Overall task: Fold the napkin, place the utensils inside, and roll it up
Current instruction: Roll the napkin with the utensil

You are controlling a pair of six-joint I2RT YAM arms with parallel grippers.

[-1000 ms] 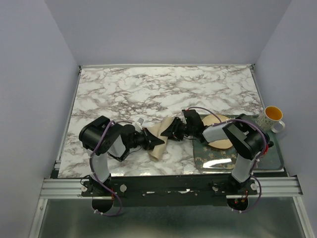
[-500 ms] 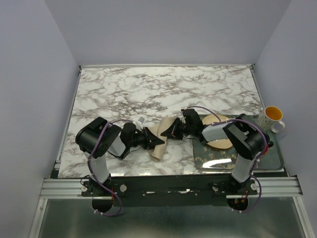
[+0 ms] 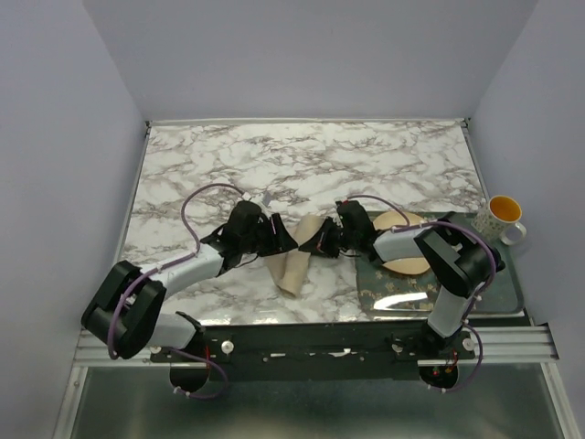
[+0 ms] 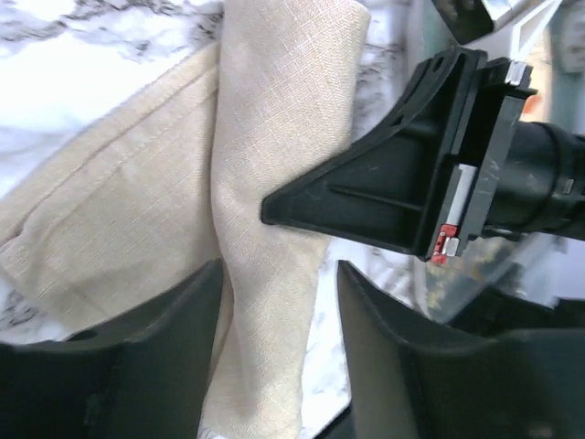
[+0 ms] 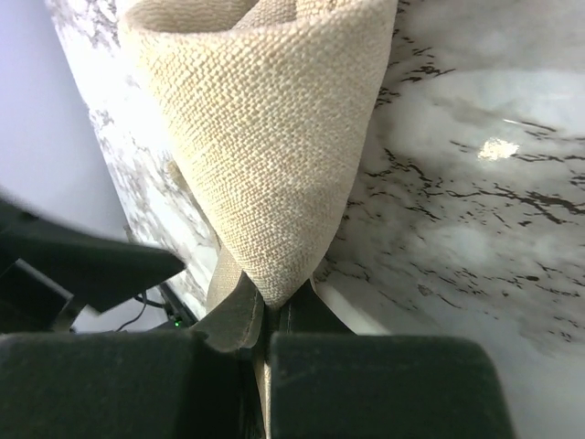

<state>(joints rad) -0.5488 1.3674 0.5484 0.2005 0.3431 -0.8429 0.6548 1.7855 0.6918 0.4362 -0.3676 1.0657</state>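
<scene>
The tan napkin (image 3: 294, 267) lies folded into a narrow strip near the front middle of the marble table. My right gripper (image 3: 316, 245) is shut on its right end; in the right wrist view the cloth (image 5: 265, 137) is pinched between the fingers and bulges out from my right gripper (image 5: 270, 315). My left gripper (image 3: 281, 240) is open at the napkin's far left side. In the left wrist view its jaws straddle a fold of the napkin (image 4: 274, 137) without closing, my left gripper (image 4: 279, 306) low over the cloth. No orange utensil is visible.
A round tan plate (image 3: 408, 263) sits on a green patterned tray (image 3: 498, 297) at the right front. A white and yellow mug (image 3: 503, 216) stands beyond the tray by the right wall. Both grippers are close together, tips nearly facing.
My left arm has stretched out, its elbow dropping left and its gripper moving farther back along the napkin. The right gripper has closed on the cloth.
</scene>
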